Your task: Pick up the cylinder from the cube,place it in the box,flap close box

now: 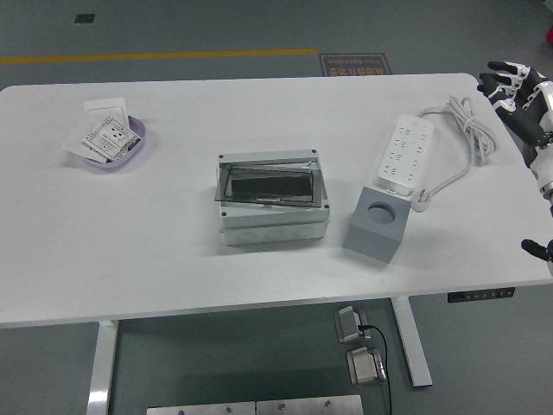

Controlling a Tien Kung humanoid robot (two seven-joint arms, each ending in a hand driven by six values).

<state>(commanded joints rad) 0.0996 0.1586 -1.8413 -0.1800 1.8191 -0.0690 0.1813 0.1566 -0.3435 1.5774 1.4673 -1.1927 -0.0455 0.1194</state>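
Note:
The grey box (273, 201) stands at the table's middle, its smoky see-through flap (270, 184) lying down over the opening. Something dark shows under the flap; I cannot tell what it is. Right of the box sits the grey cube (377, 226), and the round hole (379, 210) in its top is empty. No cylinder shows anywhere on the table. My right hand (508, 83) hovers at the far right corner of the table, well away from the cube, fingers spread and holding nothing. My left arm is out of view.
A white power strip (404, 153) with its coiled cable (467, 130) lies behind the cube. At the far left a purple bowl (108, 143) holds white cards. A dark robot part (537, 249) pokes in at the right edge.

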